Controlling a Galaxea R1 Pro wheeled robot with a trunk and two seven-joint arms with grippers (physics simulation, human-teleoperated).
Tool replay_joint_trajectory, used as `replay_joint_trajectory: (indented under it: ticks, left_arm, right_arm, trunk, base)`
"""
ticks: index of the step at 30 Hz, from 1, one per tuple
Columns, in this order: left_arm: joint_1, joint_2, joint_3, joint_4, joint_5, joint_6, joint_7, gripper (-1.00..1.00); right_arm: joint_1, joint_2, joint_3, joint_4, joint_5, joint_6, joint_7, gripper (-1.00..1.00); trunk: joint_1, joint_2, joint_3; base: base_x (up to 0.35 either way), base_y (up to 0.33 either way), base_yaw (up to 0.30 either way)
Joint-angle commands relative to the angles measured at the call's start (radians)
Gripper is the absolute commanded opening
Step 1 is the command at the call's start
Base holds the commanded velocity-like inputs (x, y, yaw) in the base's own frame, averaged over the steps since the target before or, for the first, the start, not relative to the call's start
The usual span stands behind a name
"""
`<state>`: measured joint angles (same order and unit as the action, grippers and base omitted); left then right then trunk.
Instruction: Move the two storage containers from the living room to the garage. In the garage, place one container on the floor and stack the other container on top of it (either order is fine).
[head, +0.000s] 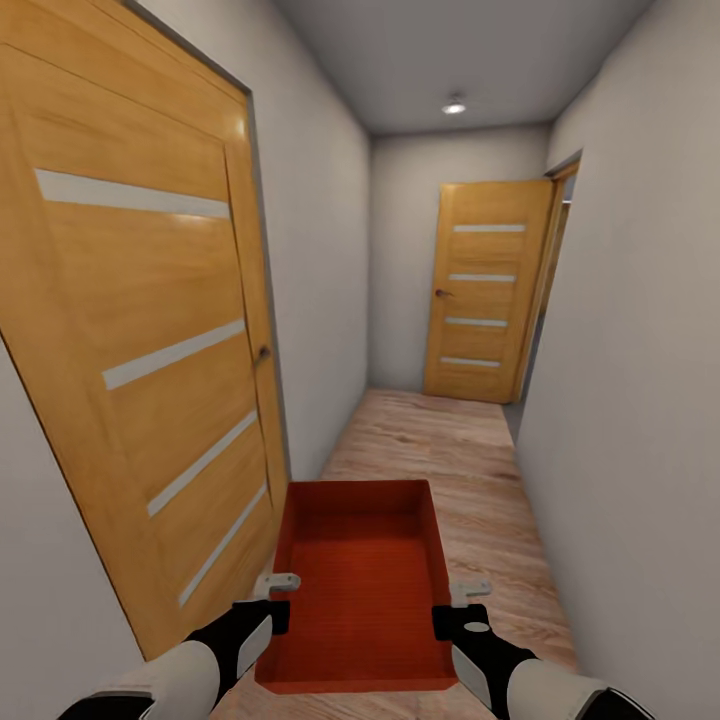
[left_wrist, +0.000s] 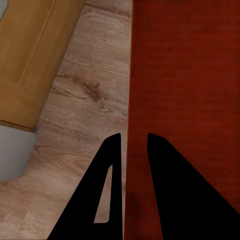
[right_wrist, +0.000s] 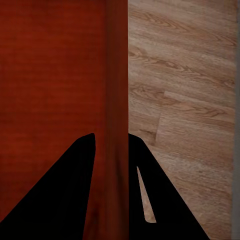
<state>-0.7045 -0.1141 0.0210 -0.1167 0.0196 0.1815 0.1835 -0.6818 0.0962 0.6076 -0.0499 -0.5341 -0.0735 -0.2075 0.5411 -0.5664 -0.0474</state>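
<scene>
Carry leg under way: the orange-red rectangular thin-walled tub (head: 362, 580) rides low over the light wood-plank hallway floor (head: 440, 440), left claw (head: 272, 597) and right claw (head: 462, 605) each pinched on a side wall, and next it needs steering past the slatted wooden doors toward the garage.

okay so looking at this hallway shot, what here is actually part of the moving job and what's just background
Part of the job:
- storage container, orange-red, carried out front
- left gripper, shut on the container's left wall
- right gripper, shut on its right wall

Just background:
- closed wooden door on the left
- wooden door at the corridor's far end
- wood-plank flooring
- ceiling light
</scene>
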Motion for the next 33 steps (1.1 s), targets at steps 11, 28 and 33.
replay_joint_trajectory:
  ticks: [11,28,33]
  left_arm:
    - [-0.001,0.011,-0.001,-0.004,-0.020,0.007,0.019,-1.00]
    - [-0.001,0.011,-0.001,-0.004,-0.020,0.007,0.020,-1.00]
    - [-0.001,0.011,-0.001,-0.004,-0.020,0.007,0.020,-1.00]
  right_arm:
    - [-0.001,-0.012,-0.005,0.004,-0.020,-0.006,-0.015,-1.00]
    - [-0.001,-0.012,-0.005,0.004,-0.020,-0.006,-0.015,-1.00]
    - [-0.002,-0.012,-0.005,0.004,-0.020,-0.006,-0.015,-1.00]
  trunk:
    - [0.001,-0.002,-0.002]
    - [0.001,-0.002,-0.002]
    - [0.001,-0.002,-0.002]
  base:
    - [0.323,0.000,-0.065]
    - [0.323,0.000,-0.281]
    - [0.323,0.000,-0.231]
